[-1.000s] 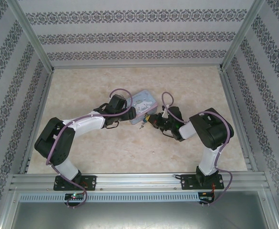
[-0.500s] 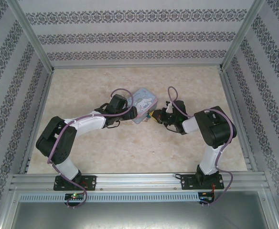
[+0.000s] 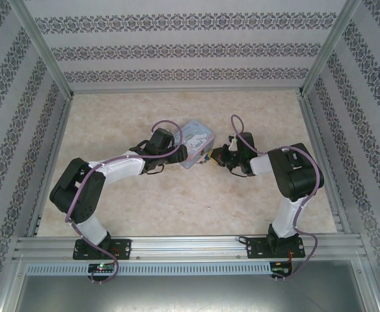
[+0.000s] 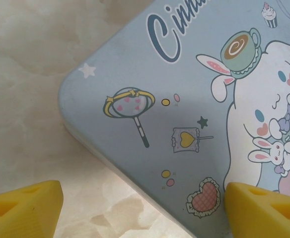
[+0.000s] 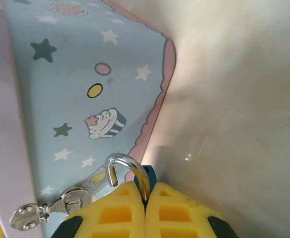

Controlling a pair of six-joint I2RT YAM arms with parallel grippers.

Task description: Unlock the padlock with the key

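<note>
We see R gripper (image 5: 146, 201) clenched on key in padlock (image 5: 129, 165), right beside tin (image 5: 75, 74); L gripper (image 4: 144, 204) released, fingers spread over tin corner.

Top camera overhead, distant, facing down; wrist cameras close, all sharing tin (image 3: 196, 138).

Tin (image 3: 198, 140): pastel-blue, rectangular, flat on the table at mid-depth
Lid print: white rabbit, teacup, wand, hearts, stars
Table (image 3: 177, 201): beige marbled top
Walls (image 3: 177, 49): grey-and-white patterned wallpaper
Frame (image 3: 190, 247): aluminium rails along the near edge
</note>
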